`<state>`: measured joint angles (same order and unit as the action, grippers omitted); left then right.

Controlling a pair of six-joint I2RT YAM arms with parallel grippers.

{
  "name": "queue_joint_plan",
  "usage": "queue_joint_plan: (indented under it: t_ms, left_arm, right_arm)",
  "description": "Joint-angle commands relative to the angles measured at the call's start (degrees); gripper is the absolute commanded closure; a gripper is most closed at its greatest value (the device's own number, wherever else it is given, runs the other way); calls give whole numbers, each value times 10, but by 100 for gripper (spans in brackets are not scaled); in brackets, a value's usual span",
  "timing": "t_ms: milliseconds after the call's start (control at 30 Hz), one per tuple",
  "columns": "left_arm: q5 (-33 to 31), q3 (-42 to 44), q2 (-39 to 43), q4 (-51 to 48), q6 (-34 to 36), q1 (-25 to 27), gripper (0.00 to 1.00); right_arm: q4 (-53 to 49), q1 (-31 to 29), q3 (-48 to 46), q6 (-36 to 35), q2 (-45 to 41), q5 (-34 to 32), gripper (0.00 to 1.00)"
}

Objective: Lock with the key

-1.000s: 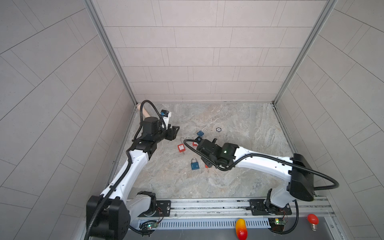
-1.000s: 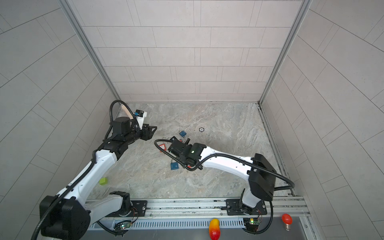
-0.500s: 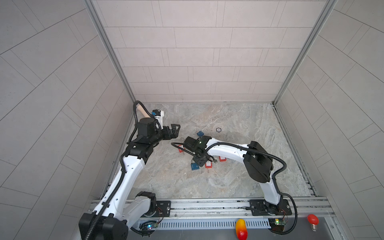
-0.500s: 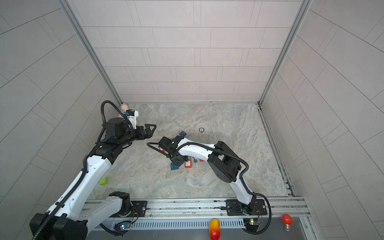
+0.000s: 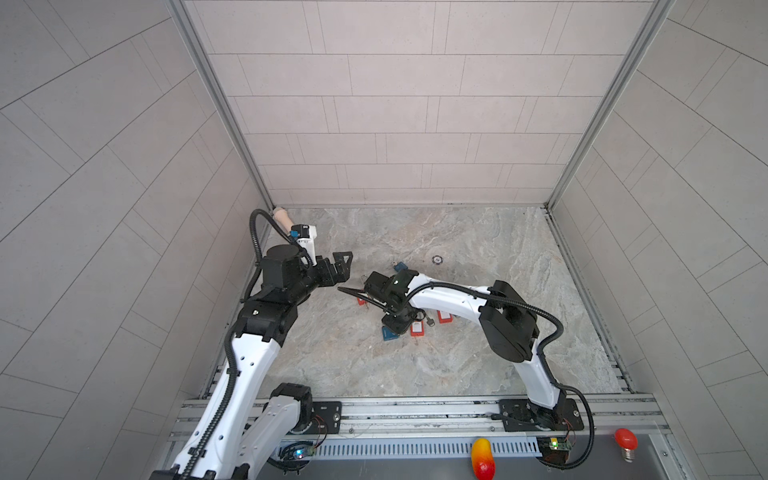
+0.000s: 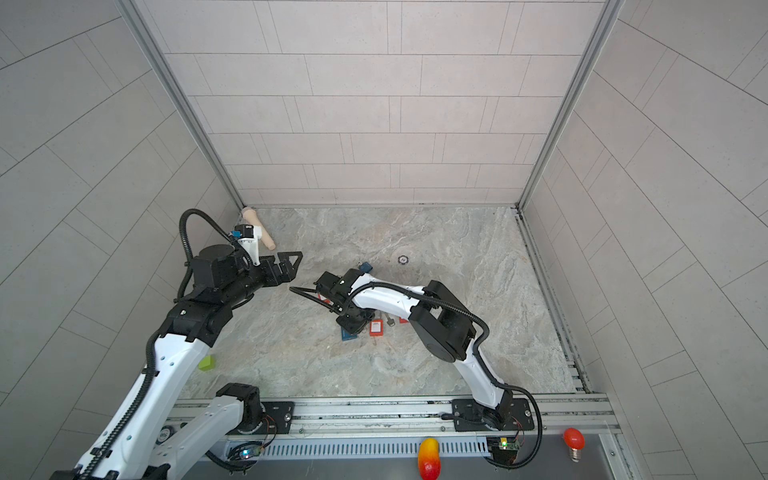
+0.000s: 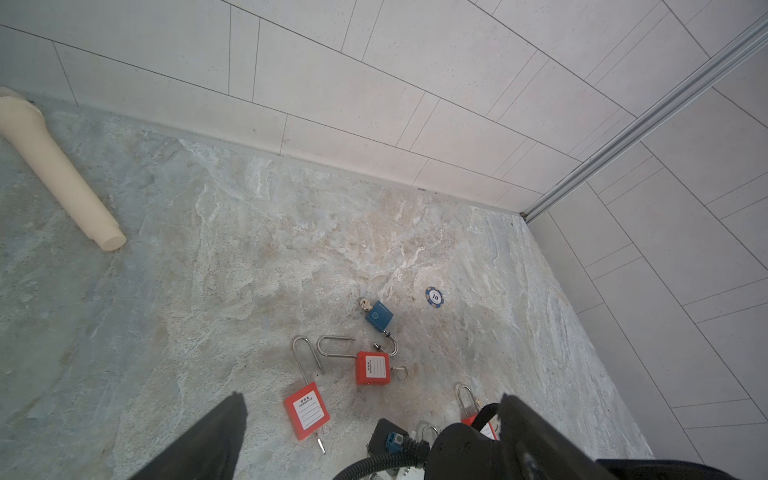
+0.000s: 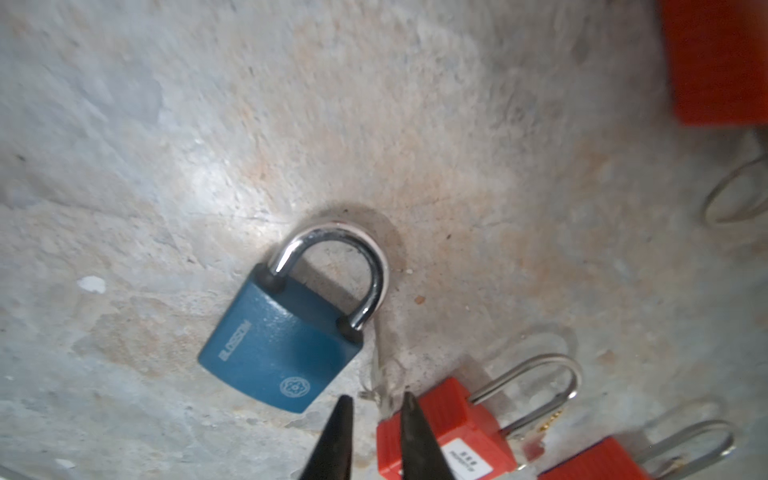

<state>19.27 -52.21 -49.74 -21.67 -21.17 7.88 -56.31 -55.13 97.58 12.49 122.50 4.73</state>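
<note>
Blue padlock [image 8: 282, 345], shackle seated, flat on bench [image 5: 478, 361] near its middle, beside red padlocks [image 8: 440, 428]: body just ahead of right gripper [image 8: 376, 399], jaws narrowly parted and empty, shackle pointing away from them; left gripper [image 5: 347, 272], jaws wide and empty, aloft toward left edge; the right one nearer.

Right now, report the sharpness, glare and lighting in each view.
Right wrist view: the blue padlock is fairly sharp, glare sits on its shackle and on the floor beside it, the red lock at the frame's edge is blurred. Left wrist view: sharp and evenly lit, faint shadows. Both top views: soft even light, no hard shadows.
</note>
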Motion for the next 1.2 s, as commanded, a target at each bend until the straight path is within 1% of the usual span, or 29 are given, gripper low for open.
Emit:
queue_joint_plan:
  t_ms: [0, 67, 133, 233, 300, 433, 533, 600, 667, 733, 833, 967, 1033, 1167]
  left_arm:
    - [-9, 2, 10, -19, -4, -3, 0]
    - [-7, 0, 16, -25, 0, -2, 0]
    - [-5, -1, 21, -29, 3, -3, 0]
    - [-4, -5, 23, -33, 3, -3, 0]
    - [-5, -12, 17, -35, 4, -2, 0]
    - [-9, -15, 4, -29, 8, -2, 0]
    - [-15, 3, 8, -2, 7, -3, 0]
    - [-16, 15, 7, 26, 7, -2, 0]
    - [-1, 26, 1, 51, 18, -3, 0]
    - [22, 41, -2, 82, 41, -2, 0]
    - [36, 59, -6, 113, 52, -2, 0]
    - [43, 75, -8, 139, 56, -2, 0]
    - [42, 80, -8, 150, 58, -2, 0]
    - [48, 80, -24, 161, 59, -2, 2]
  right_arm:
    - [-20, -5, 2, 9, -13, 1, 60]
    - [-23, -7, 3, 15, -28, -6, 58]
    - [-23, -8, 2, 23, -48, -27, 56]
    - [-12, -5, 2, 17, -85, -76, 51]
    - [-11, 10, 11, 7, -97, -91, 48]
    - [1, 68, 33, -22, -83, -82, 48]
    - [16, 106, 68, -50, -50, -69, 48]
    - [22, 125, 106, -61, -20, -56, 46]
    - [35, 139, 145, -79, 11, -49, 43]
    - [41, 150, 185, -98, 42, -45, 42]
    - [15, 172, 276, -115, 109, -35, 42]
    - [-34, 194, 397, -117, 197, -19, 41]
    - [-31, 199, 417, -126, 220, -7, 40]
    - [-14, 201, 421, -145, 244, 9, 40]
